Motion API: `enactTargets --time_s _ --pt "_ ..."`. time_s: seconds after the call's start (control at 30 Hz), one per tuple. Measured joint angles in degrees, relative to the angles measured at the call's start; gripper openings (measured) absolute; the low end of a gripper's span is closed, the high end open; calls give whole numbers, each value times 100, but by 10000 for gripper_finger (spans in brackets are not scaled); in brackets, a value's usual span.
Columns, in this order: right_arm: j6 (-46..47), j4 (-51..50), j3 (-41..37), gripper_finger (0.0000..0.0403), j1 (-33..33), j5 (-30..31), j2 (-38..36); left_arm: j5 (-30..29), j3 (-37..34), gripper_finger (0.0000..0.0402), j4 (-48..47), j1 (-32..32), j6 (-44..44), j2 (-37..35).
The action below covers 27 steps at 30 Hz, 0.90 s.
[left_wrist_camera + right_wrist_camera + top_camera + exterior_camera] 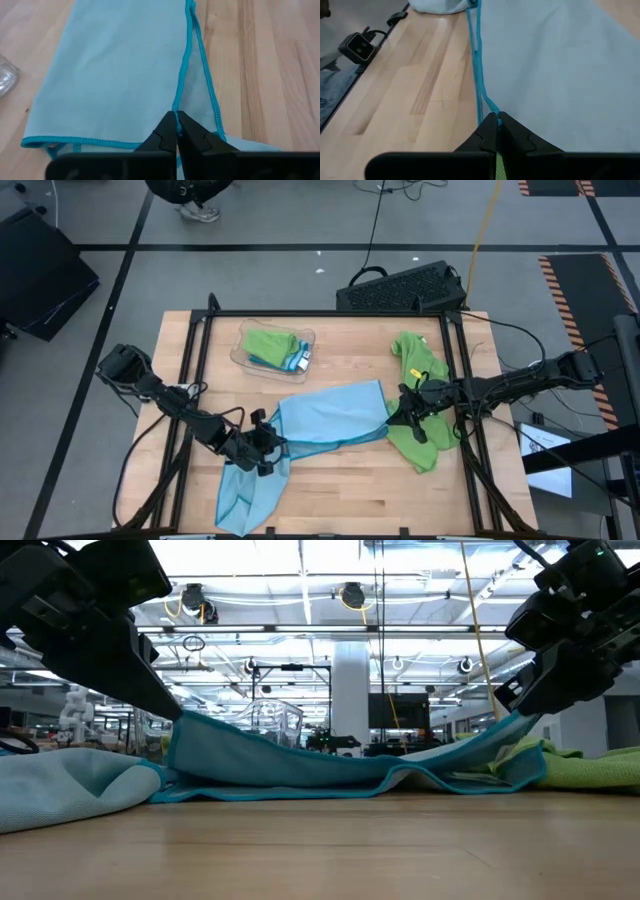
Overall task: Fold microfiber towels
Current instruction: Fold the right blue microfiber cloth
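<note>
left claw (pixel 268 442): pinched tight on blue towel (pixel 335 412) edge | right claw (pixel 405 412): clamped on opposite edge | towel lifted between

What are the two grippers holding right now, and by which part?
Both hold the light blue towel by its edge: left gripper at one end, right gripper at the other.

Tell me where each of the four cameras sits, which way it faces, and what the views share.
High view: above the table, looking straight down; both arms show, pinching the blue towel between the left pincer and right pincer.
Low view: at tabletop height, looking level across the wood; both arms drop in from above.
Left wrist view: on the left arm, looking past its shut fingers.
Right wrist view: on the right arm, past its shut fingers.
Shared: all four show the blue towel; the high and low views also show the green towel.
</note>
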Motion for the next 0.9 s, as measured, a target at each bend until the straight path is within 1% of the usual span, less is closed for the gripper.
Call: enactTargets --time_s 0.13,0.3,0.5,0.7,0.8,0.9 --pt "4 -1 1 4 13 -1 0 24 0 9 2 0 -6 0" --pt "4 -1 1 4 13 0 0 112 0 4 4 0 -13 0" --pt "46 -1 -1 4 13 0 0 122 2 16 4 0 -45 0" --pt "90 -1 1 5 26 -1 0 122 4 6 5 0 -95 0" --pt "151 -1 1 16 105 9 0 140 4 13 9 0 -181 0" --pt "162 -1 0 44 204 9 0 147 4 37 11 0 -218 0"
